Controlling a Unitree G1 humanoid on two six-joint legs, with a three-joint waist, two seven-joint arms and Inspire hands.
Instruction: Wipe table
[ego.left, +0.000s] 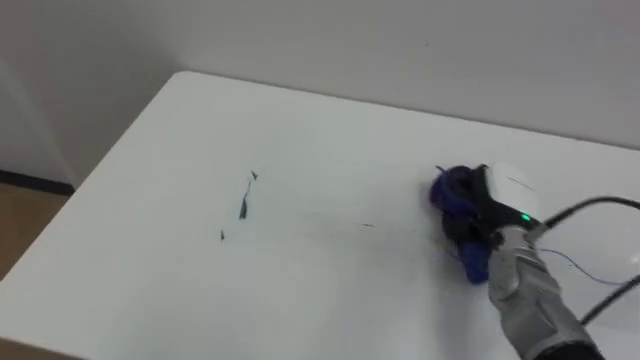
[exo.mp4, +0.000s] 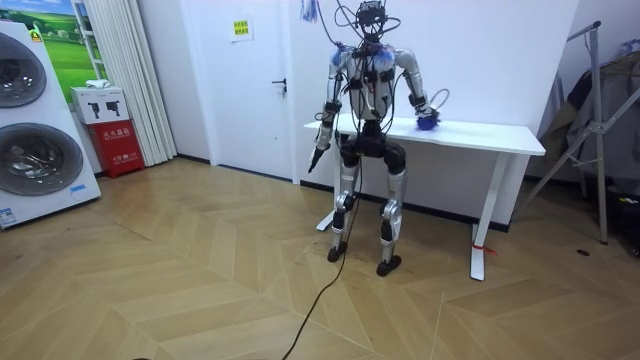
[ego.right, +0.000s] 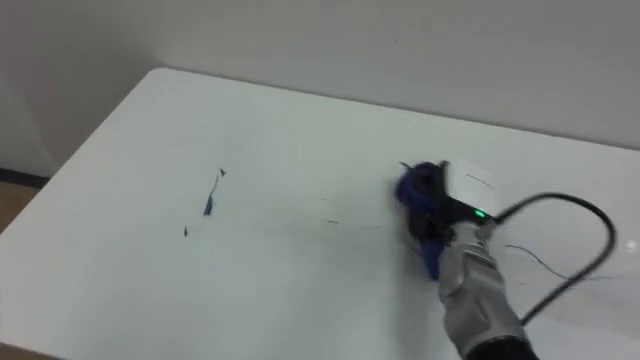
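The right robot hand (ego.left: 492, 212) is moving at the right of the frame on the white tabletop (ego.left: 300, 120), its fingers curled down onto a bunched blue cloth (ego.left: 452, 192) that pokes out on the hand's left and near sides. A few dark blue marks (ego.left: 243, 207) sit left of centre, well apart from the cloth. In the room view the left robot hand (exo.mp4: 319, 142) hangs by the robot's side; I cannot tell how its fingers are set.
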